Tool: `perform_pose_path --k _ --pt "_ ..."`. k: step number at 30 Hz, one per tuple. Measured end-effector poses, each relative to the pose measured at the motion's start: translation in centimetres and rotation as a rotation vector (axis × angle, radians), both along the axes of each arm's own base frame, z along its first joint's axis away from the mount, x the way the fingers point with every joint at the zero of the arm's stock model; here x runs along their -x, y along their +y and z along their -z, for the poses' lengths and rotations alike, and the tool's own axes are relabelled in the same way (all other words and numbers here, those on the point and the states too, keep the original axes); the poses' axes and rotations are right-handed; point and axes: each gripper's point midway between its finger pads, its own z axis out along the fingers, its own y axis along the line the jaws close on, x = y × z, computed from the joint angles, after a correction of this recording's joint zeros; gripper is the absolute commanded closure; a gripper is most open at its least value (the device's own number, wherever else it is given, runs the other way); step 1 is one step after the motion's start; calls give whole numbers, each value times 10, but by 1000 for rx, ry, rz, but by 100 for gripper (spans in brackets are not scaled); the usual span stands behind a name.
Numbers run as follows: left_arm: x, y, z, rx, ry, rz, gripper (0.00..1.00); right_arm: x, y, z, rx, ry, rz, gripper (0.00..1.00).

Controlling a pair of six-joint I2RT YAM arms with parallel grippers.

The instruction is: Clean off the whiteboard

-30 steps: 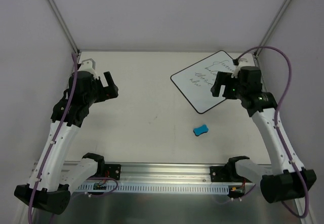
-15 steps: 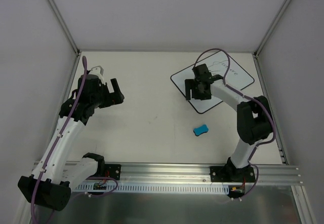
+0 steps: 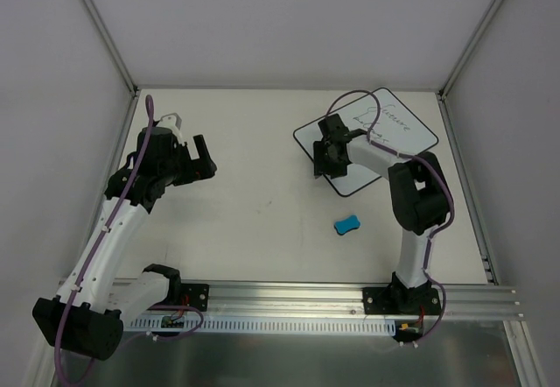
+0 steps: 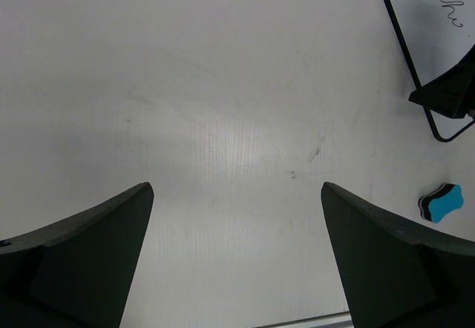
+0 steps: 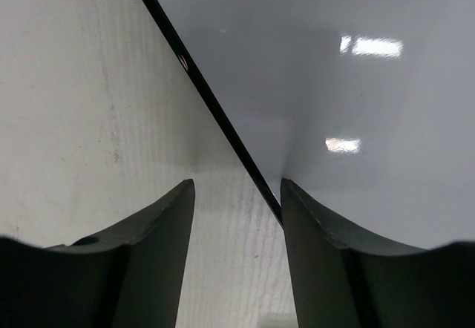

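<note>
White matte table (image 3: 254,229), a few faint dark scuffs (image 4: 315,150) near centre. The whiteboard (image 3: 413,137) lies flat at far right, skewed to the table edges, dark scribbles on it. Blue eraser (image 3: 347,225) on bare table near the board's near corner, not touching.

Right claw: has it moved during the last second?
Yes. The right claw moved left across the large white rectangular whiteboard, from its right part to its left black border.

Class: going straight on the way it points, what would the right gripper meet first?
Likely the whiteboard, at its black edge, which runs between the open fingers of the right gripper; the table lies beside it. Depth is unclear.
</note>
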Motion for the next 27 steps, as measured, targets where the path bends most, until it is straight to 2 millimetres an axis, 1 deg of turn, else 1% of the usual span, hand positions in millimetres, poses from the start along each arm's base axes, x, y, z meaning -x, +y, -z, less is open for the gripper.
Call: perform_pose_path --k 1,2,4,5,7,8,10,13,15,16,19,21,23,25,27 --pt "0 0 0 0 0 0 1 1 2 0 -2 1 -2 50" --pt "-1 0 1 0 1 0 1 3 6 0 -9 4 -4 54" --pt "-1 0 2 -1 6 0 1 8 18 1 -21 7 -24 60" --pt "-1 0 2 -1 7 0 1 11 25 1 -27 9 -39 61" --pt "-2 0 3 -2 10 0 1 21 48 2 -39 13 -85 66" --pt "-2 -1 3 -2 10 0 1 26 60 1 -47 14 -114 67" --pt "-2 -1 3 -2 10 0 1 39 93 1 -72 22 -186 68" --pt "-2 -1 3 -2 9 0 1 61 149 0 -129 35 -302 68" --pt "-2 -1 3 -2 8 0 1 83 189 -1 -179 54 -382 69" --pt "-2 -1 3 -1 8 -1 1 92 203 -1 -199 64 -410 69" --pt "-1 0 0 4 -2 -3 1 129 245 -3 -256 106 -509 68" --pt "1 1 -2 5 -16 -11 1 147 260 -5 -273 123 -557 66" --pt "2 4 -4 5 -27 -29 1 161 265 -7 -271 135 -587 62" --pt "3 5 -5 10 -33 -44 1 161 264 -9 -259 123 -592 58" --pt "4 8 -3 10 -31 -64 1 150 251 -12 -227 94 -570 51"
